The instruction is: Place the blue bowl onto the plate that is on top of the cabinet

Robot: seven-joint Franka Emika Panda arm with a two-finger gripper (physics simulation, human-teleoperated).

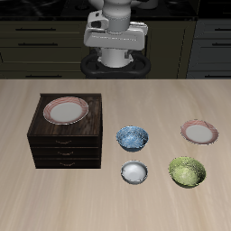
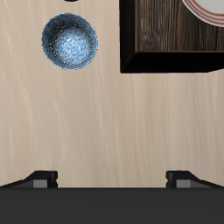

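The blue bowl point(image 1: 133, 137), mottled blue and white, stands upright on the table beside the cabinet point(image 1: 65, 146); it also shows in the wrist view point(image 2: 70, 40). The cabinet is dark brown with three drawers, and its top corner shows in the wrist view point(image 2: 171, 39). The pink-rimmed plate point(image 1: 66, 110) lies flat on the cabinet's top; only its edge shows in the wrist view point(image 2: 206, 7). My gripper point(image 1: 115, 56) hangs high near the table's back edge, well behind the bowl and the cabinet. In the wrist view the gripper point(image 2: 112, 179) is open and empty, fingertips point(image 2: 40, 178) wide apart.
A small plain white bowl point(image 1: 133, 171) stands nearer the front edge, just in front of the blue bowl. A green leafy bowl point(image 1: 187, 171) stands beside the white one. A second pink-rimmed plate point(image 1: 199, 133) lies on the table behind the green bowl.
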